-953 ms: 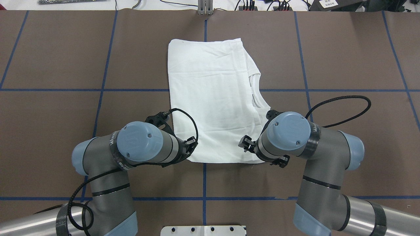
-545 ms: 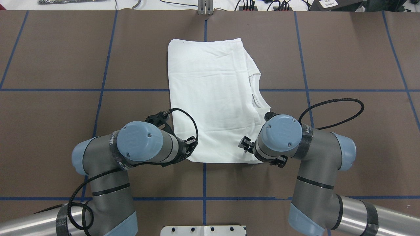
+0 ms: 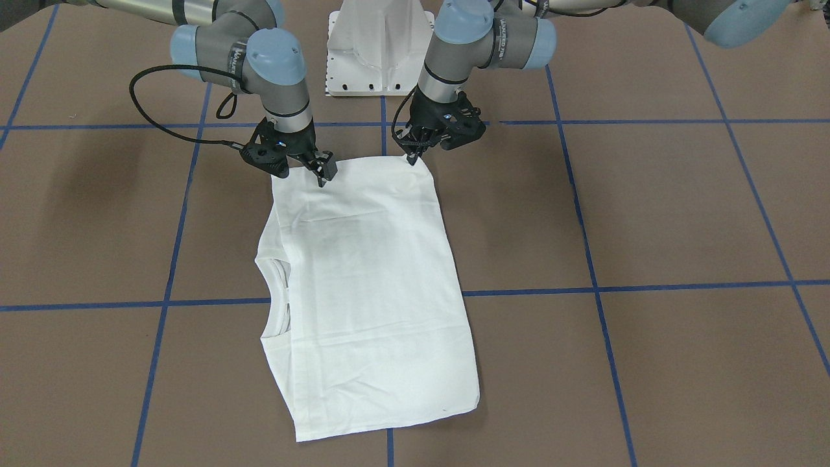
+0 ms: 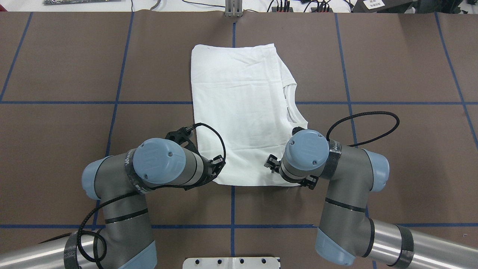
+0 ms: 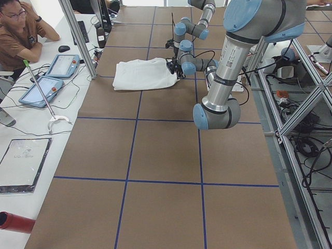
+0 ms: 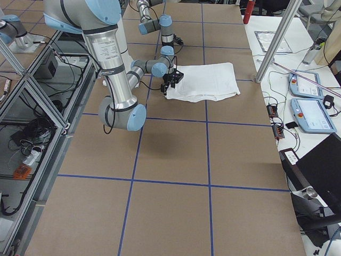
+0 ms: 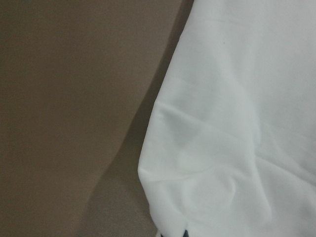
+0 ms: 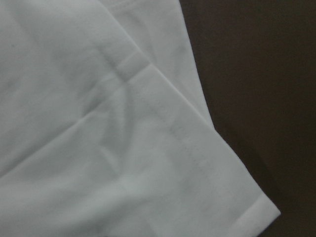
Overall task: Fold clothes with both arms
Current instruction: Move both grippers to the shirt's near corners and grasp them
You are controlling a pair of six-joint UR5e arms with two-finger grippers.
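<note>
The white shirt (image 3: 369, 279) (image 4: 239, 112) lies flat on the brown table, folded into a long rectangle, with its collar (image 3: 275, 298) on my right side. No printed text shows. My left gripper (image 3: 413, 158) is down at the shirt's near left corner, its tips pinched together on the cloth (image 7: 207, 163), which bulges there. My right gripper (image 3: 321, 178) hangs over the near right corner and looks open. The hem corner (image 8: 212, 168) lies flat below it, with no finger in that view. In the overhead view both wrists hide the fingertips.
The white pedestal base (image 3: 379, 45) (image 4: 231, 262) stands close behind both arms. Blue tape lines cross the brown table. A person (image 5: 21, 31) sits at a side table with tablets (image 5: 62, 65) beyond the far edge. Black cable loops (image 4: 362, 127) hang off the wrists.
My right arm has come down a little over the shirt's near right corner. The left arm and the shirt have stayed still.
</note>
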